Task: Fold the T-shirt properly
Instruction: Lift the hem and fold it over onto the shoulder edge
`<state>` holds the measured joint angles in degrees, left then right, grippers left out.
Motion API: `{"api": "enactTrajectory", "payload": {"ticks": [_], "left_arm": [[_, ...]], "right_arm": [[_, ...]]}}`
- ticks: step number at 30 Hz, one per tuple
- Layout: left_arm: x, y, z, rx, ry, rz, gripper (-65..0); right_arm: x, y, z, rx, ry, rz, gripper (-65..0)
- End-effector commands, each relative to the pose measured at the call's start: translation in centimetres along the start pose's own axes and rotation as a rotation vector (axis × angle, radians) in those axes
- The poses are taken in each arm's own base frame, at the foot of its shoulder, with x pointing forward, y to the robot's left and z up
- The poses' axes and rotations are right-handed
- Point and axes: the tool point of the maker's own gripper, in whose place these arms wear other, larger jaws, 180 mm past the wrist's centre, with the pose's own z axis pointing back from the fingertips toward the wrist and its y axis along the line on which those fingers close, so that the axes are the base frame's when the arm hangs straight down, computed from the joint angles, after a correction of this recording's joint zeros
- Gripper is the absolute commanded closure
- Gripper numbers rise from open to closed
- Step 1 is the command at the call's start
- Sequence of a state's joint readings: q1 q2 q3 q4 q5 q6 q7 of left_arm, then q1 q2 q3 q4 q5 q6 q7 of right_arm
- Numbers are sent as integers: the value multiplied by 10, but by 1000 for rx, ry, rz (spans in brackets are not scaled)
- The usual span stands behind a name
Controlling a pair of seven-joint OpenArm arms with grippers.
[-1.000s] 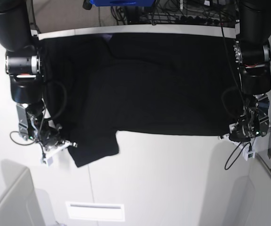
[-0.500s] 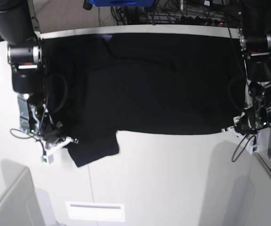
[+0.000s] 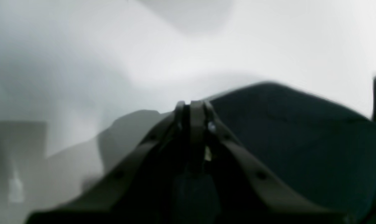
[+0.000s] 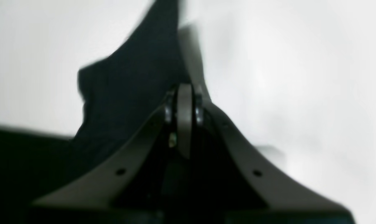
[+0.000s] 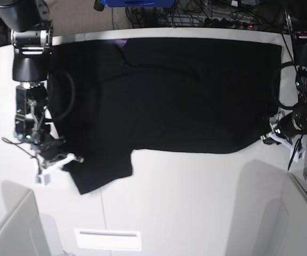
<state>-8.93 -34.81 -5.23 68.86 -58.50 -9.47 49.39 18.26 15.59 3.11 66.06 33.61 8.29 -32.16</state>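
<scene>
While pinched tips show closed in both wrist views, with dark cloth beneath them, appears to be a two-point stretch of the T-shirt [image 5: 169, 96] across the white table [image 5: 196, 202]. Nearest the camera, clamped at the sleeve corner by the right end effector [image 5: 63, 159]; opposite, held at the hem corner by the left end effector [image 5: 271, 136], fingers [image 3: 194, 118] pressed together on fabric. Farther back, spread plain side up to the table's far edge. Best done by pulling both corners apart evenly and low, keeping tension level so the near hem lies straight and wrinkles along the middle flatten before any fold.
</scene>
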Motion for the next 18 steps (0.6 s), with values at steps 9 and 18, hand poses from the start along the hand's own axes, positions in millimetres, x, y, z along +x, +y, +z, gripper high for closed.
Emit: {"api": "enactTrajectory", "payload": {"ticks": [9, 18], "left_arm": [[36, -16, 48, -110, -143, 13, 0], [15, -6, 59, -87, -119, 9, 0]], "right_arm": [[17, -19, 15, -27, -31, -16, 0], [6, 1, 48, 8, -53, 68, 0]]}}
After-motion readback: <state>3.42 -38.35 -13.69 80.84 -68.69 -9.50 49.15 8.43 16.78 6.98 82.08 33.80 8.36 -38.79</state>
